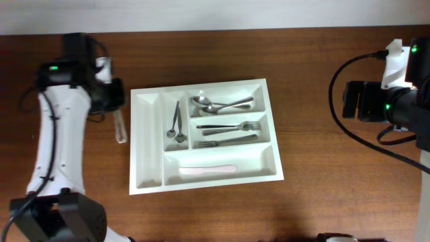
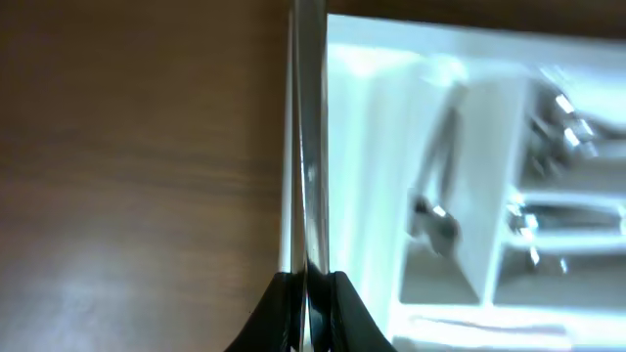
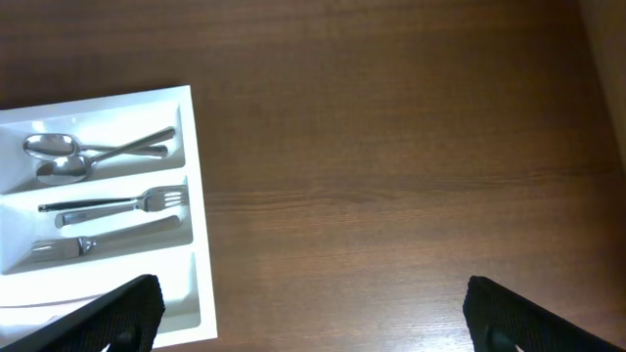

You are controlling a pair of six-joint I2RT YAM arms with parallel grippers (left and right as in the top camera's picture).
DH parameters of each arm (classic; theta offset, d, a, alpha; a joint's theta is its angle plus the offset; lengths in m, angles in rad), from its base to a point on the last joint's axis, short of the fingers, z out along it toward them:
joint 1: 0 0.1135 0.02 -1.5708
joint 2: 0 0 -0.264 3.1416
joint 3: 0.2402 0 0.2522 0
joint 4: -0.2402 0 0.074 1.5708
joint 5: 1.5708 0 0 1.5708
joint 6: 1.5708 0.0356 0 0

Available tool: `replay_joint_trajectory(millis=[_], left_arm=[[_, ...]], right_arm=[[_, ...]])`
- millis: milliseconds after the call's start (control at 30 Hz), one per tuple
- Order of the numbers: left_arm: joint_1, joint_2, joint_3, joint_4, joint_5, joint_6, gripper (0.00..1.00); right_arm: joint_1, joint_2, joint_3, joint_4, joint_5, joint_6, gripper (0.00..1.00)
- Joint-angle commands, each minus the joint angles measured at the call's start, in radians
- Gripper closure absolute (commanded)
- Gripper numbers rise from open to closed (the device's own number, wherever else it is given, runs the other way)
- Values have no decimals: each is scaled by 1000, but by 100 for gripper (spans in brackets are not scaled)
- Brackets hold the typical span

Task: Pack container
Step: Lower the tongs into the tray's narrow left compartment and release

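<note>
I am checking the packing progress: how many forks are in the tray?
3. The upper fork and the lower fork both lie in the container's middle right compartment; a third lies overlapped with the upper one.

In the left wrist view the container (image 2: 367, 127) is blurred and cut off at 3 and 6 o'clock, its cutlery (image 2: 435, 210) only smears. The thin metal piece (image 2: 309, 147) in the left gripper (image 2: 309, 298) leaves the frame at 12 o'clock; its kind is unclear.
</note>
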Motion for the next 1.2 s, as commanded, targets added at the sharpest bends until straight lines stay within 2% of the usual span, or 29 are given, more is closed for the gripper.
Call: replay_joint_trajectory(millis=[0,167,600,767,900,1167], left_arm=[[-82,5,-19,-4,5,118,98],[-135,10,-86,38,-71,118,98],[-134,13,-332,183,-62,108,98],[-134,13,-387,253,-63,34,98],[-134,18,-422,297,-62,20,98],[-134,46,-456,352,-62,16,89]], right_arm=[[-8,2,-3,3,2,12,1],[-8,2,-3,3,1,12,1],[-8,2,-3,3,2,12,1],[-8,2,-3,3,2,12,1],[-8,2,-3,3,2,12,1],[-8,2,-3,3,2,12,1]])
